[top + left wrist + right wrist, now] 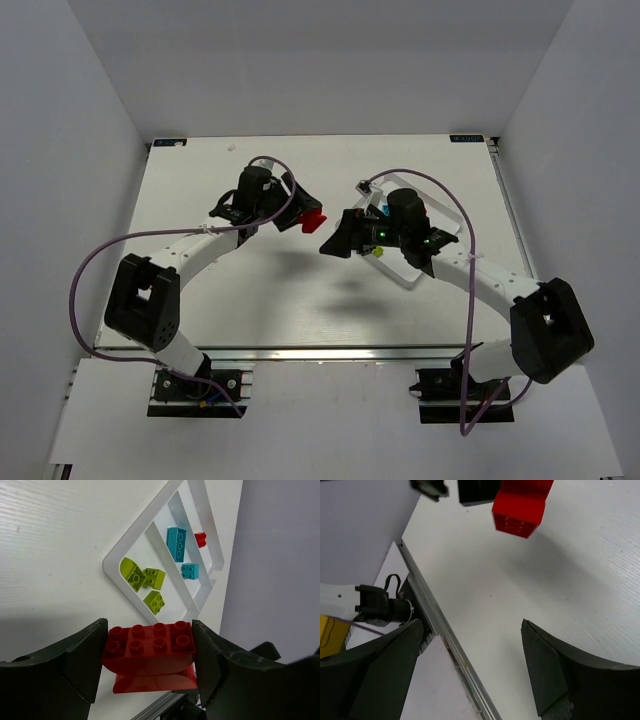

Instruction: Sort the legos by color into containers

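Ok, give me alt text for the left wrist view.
The left pincer grips a large red lego by its ends over a white table. Beyond lies a white tray with three compartments: three lime legos in the nearest, two cyan legos in the middle, one small red lego in the farthest.

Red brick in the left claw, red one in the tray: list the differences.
The held red brick is clamped in the left claw, above the table; the small red brick lies in the tray's outer compartment. The held one is long, with eight studs in two rows; the tray one looks much smaller. Both are red.
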Controlling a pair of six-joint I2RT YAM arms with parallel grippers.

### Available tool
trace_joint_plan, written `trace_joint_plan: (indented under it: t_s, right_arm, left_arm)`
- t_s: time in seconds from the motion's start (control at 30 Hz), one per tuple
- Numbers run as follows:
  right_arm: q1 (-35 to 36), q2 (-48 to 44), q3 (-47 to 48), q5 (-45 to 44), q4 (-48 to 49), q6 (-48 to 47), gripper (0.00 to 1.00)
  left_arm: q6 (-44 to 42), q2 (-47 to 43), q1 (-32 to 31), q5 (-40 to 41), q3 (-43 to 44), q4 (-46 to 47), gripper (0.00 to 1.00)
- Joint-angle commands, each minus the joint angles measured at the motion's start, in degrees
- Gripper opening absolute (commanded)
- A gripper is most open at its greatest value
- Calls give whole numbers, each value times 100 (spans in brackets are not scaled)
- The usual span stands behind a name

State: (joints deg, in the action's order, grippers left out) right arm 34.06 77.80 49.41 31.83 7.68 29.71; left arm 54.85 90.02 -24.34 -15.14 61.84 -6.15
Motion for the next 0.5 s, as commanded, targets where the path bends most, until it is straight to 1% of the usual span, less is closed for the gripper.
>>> trace_joint_plan:
  t_s: [0.0, 0.13, 0.23, 0.33, 0.47]
  right_arm:
    - [48, 209, 350, -379, 225, 289, 85]
    - [65, 236, 289, -704, 558, 211, 85]
    - [48, 323, 306, -986, 664, 97, 85]
    - [74, 402, 298, -1258, 726, 26, 85]
    - [65, 508, 254, -1513, 980, -53, 82]
  left_arm:
    - [140, -20, -255, 248, 337, 106, 22]
    - [123, 77, -379, 292, 416, 123, 22]
    - [157, 130, -571, 266, 407, 193, 22]
    - [158, 139, -625, 292, 416, 202, 22]
    - [149, 156, -738, 301, 460, 132, 22]
